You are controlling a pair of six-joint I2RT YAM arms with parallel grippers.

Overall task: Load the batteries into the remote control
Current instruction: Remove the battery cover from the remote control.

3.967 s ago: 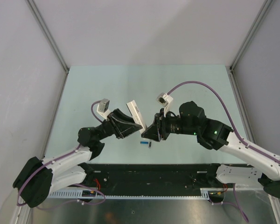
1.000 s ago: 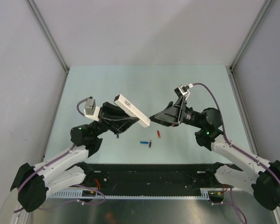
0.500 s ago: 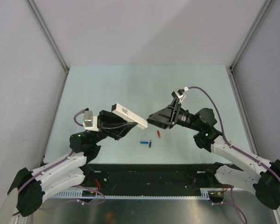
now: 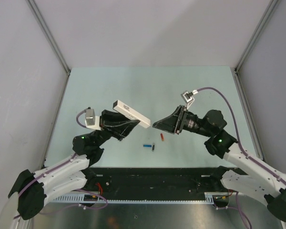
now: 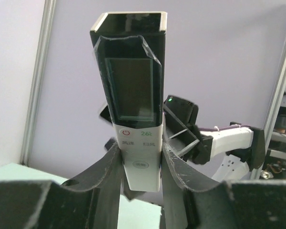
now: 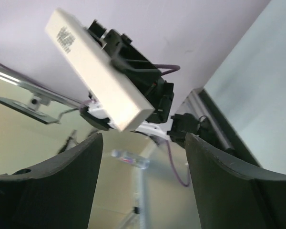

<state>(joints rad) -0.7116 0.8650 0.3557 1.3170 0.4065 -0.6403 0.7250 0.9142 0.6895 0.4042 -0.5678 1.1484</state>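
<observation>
1. Nearest the arm bases, three batts lie loose on the table. The blue batt and black batt are just beside each other, and the red batt is a bit further in. Blue & black haven't moved in 4 s. Red was not in view then, as the right claw sat over that spot. No 4th batt is seen.
2. The left claw is clenched on the remote, held up off the table. Its label side is up in the top view and its screen faces the left wrist cam.
3. The right claw is released, w/ nothing between its fingers. Its tips are near the remote's free end but apart from it.
4. Change: 4 s ago both claws crowded the remote, which stood steeper. Now the right claw has backed off and the left arm has drawn back to its side.
5. Meaning, prob.: the left claw is now sole holder and the right is free to fetch a batt. Red is closest to it. Loading hasn't begun.
6. Container: the only one is the remote's batt bay. The wrist view shows a dark screen at the remote's top end. Can't tell if the bay is open or if anything is inside.
</observation>
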